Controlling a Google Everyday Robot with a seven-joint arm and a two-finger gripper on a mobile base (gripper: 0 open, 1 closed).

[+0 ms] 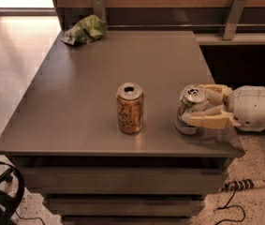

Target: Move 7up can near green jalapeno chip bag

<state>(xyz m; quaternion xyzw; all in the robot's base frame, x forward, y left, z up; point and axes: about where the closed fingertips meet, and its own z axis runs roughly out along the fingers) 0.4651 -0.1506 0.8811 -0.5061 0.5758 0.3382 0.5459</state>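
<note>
At the table's [122, 64] right front corner, the tool [194, 105] clasps the upright 7up can [189, 108].

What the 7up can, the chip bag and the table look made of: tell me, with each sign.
7up can: likely metal, glossy; silvery rim and pull-tab top. The green jalapeno chip bag: probably foil or plastic film; crumpled, shiny creases. The table: smooth grey top, faint sheen; laminate or metal, cannot tell. The tool is closed around the can at the table's front right.

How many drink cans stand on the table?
2. The 7up can near the right front edge, gripped by the tool; the gold-orange can near the front middle. None seems hidden.
</note>
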